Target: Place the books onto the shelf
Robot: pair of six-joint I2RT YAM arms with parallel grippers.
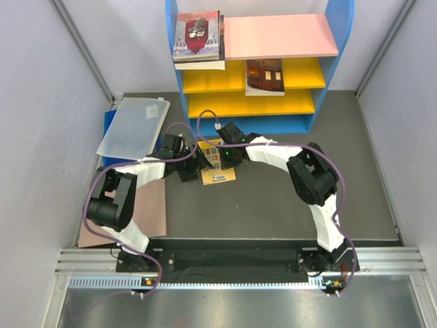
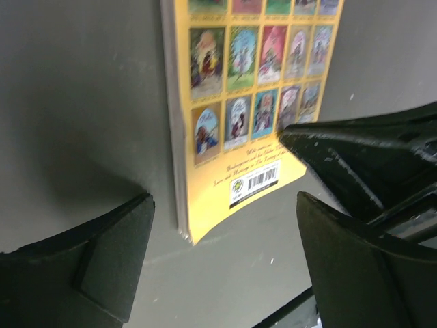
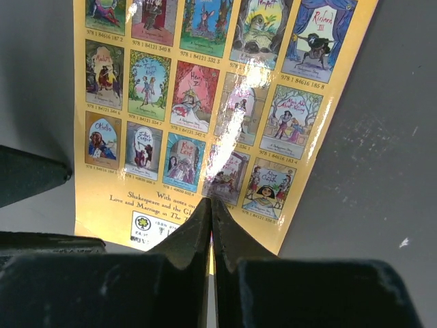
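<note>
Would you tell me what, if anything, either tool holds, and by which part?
Nothing is held: the left tool stands open around the yellow book's corner; the shut right tool seems only to rest on its cover.

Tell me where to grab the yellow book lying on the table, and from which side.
Grip the yellow book by the edge at its barcode corner, coming in low from the left arm's side. It lies flat and thin on the table, so probably only an edge gives a pinch; the open left pincer stands to either side of that corner.
</note>
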